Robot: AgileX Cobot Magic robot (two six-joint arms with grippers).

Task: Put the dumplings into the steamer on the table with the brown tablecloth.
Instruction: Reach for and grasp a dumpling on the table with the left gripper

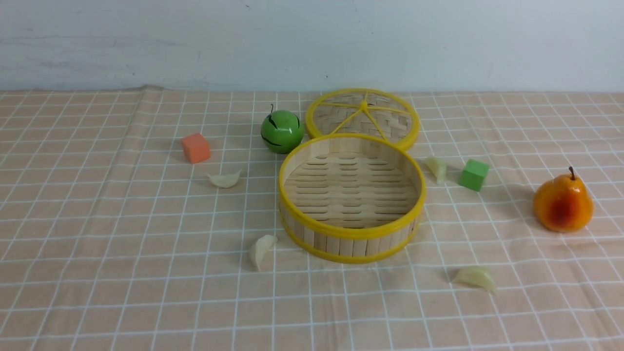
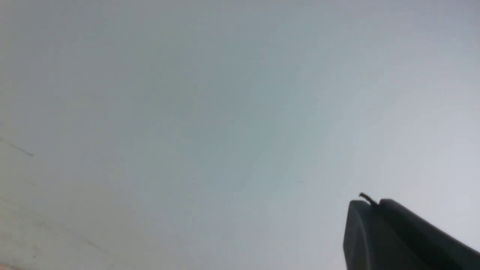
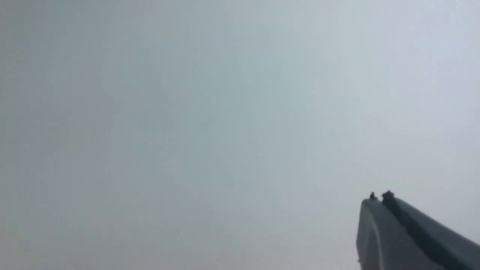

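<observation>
Cream crescent dumplings around a round bamboo steamer with yellow rims (image 1: 352,247)
Left to right on the desk under tan gridded cloth (image 1: 161,292): two pale dumplings (image 1: 225,180), the steamer, two more greenish dumplings (image 1: 475,278), a glossy orange pear (image 1: 563,203); left jaws and right jaws are together.

The left claw (image 2: 373,204) and the right claw (image 3: 380,198) are both closed, fingertips together
</observation>
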